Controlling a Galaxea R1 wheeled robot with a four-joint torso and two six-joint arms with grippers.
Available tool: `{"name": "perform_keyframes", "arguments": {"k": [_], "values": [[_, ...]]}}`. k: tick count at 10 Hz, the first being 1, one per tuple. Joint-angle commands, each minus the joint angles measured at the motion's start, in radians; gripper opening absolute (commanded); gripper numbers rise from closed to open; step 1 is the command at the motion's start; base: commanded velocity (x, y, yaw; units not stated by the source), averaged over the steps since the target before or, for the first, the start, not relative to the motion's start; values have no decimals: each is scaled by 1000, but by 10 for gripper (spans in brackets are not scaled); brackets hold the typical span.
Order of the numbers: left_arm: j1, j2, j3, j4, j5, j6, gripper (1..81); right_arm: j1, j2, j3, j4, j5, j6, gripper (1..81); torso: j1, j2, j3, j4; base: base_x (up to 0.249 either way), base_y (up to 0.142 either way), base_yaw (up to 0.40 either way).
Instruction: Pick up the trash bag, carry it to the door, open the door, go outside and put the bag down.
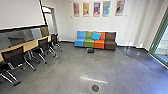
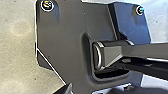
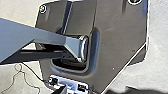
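1. Blue, green, orange and brown seats [image 1: 99,44] are standing by the wall [image 1: 96,23].
2. A small dark thing [image 1: 90,50] is sitting on the floor [image 1: 67,65] in front; I can't tell whether it's the bag.
3. How wide the left tool [image 2: 68,89] and right tool [image 3: 62,90] are standing, I can't tell.

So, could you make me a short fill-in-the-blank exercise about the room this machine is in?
1. From the picture's left, the seats in the row are blue, green, ____ and brown.
2. The cushion lying on them is coloured ____.
3. The number of posters hanging on the wall above the seats is ____.
4. In the head view, the black chairs stand along the picture's ____ side.

Missing words: orange; blue; five; left.
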Motion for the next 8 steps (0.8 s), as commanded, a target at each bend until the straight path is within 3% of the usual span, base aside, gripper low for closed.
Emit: {"name": "perform_keyframes", "arguments": {"k": [1, 8], "values": [[-39, -5, 4, 6, 57, 6, 811, 24, -13, 6, -16, -56, -9, 811, 0, 0, 0, 0, 134, 0, 0], [-39, -1, 1, 9, 57, 6, 811, 22, -11, 6, -17, -70, -9, 811, 0, 0, 0, 0, 159, 0, 0]]}}
